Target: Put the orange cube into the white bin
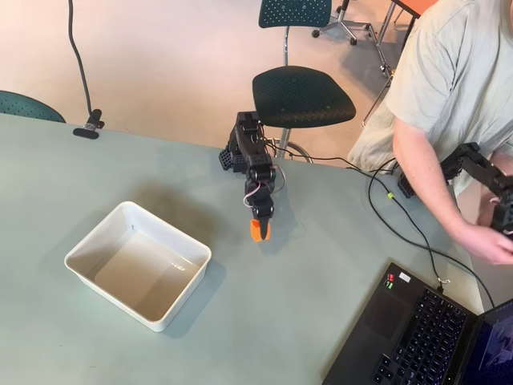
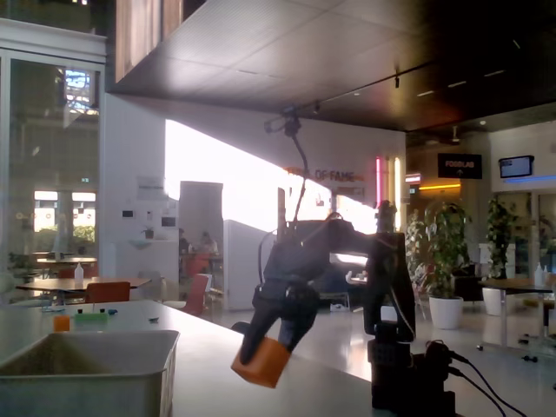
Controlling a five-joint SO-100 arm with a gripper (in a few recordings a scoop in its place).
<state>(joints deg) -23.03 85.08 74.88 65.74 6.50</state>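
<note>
The black arm reaches out over the pale green table (image 1: 321, 265), and its tool (image 1: 260, 230) is closed on the cube (image 1: 259, 232), a small solid orange block. In the fixed view the tool (image 2: 261, 347) holds the cube (image 2: 260, 362) lifted clear of the table (image 2: 261, 391), tilted down toward the bin (image 2: 87, 365).

In the overhead view the bin (image 1: 84, 242) lies at about 8 o'clock from the cube, well apart from it, with bare table between them. It is a shallow white plastic tub with rounded corners, a thin rim and a glossy inside.

At 4 o'clock from the cube sits an open black laptop (image 1: 417, 337), and black cables (image 1: 385, 208) curl across the table at 3 o'clock. A person (image 1: 449, 88) in a light shirt leans in at 2 o'clock. Beyond the table's far edge, at 12 o'clock, stands a chair (image 1: 303, 96) with a dark seat and a perforated backrest.
</note>
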